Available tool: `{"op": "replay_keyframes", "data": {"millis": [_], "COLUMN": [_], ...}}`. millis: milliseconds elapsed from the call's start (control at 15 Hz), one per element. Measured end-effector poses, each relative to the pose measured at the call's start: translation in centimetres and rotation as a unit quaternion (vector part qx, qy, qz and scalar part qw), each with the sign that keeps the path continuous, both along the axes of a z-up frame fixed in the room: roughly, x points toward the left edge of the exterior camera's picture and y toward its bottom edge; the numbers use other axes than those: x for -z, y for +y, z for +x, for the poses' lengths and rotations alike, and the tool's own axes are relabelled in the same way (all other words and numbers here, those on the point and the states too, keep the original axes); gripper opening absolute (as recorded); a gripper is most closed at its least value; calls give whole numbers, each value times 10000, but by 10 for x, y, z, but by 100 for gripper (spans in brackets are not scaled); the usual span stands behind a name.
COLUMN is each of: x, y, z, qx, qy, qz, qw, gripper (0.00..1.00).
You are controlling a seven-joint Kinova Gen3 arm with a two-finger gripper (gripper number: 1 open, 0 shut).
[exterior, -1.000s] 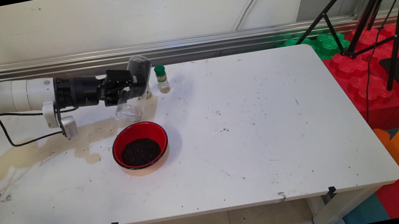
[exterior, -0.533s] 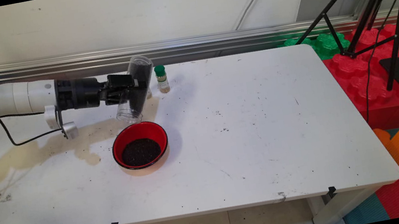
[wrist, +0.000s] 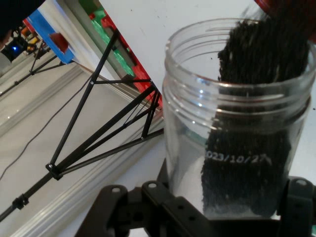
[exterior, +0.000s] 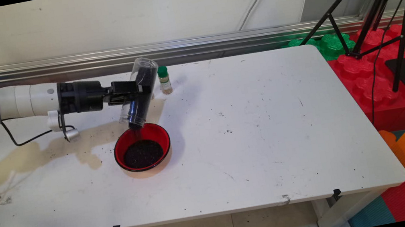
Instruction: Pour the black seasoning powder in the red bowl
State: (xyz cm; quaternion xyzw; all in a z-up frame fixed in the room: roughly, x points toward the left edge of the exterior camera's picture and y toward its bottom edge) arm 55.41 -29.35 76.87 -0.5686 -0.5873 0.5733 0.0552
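It looked like a robotics lab or test room: a stained white table [exterior: 257, 153] stood against a bare panelled wall [exterior: 90, 21], a black tripod [exterior: 385, 7] (probably a camera stand) beside it, over big interlocking foam blocks [exterior: 383, 72].

1. Arm enters from the left edge of the main view, stretched nearly level above the table's far-left part; white links end in a black wrist section.
2. Black cables hang in loops beneath the white links.
3. Gripper [exterior: 133, 93] points toward the picture's right, wrist rolled so that the clear jar [exterior: 139, 93] it holds is tipped mouth-down.
4. Fingers clamped on the jar's body; in the hand view the black linkage [wrist: 148, 210] rises at the bottom edge around the jar's base.
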Motion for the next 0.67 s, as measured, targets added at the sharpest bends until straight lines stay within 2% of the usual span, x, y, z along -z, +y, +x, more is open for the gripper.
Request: {"op": "replay_keyframes", "data": {"millis": [667], "x": [3], "y": [2], "z": [-5], "qx": [191], "qy": [-260], "qz": [-296], "qw": [9990], "gripper": [0]}}
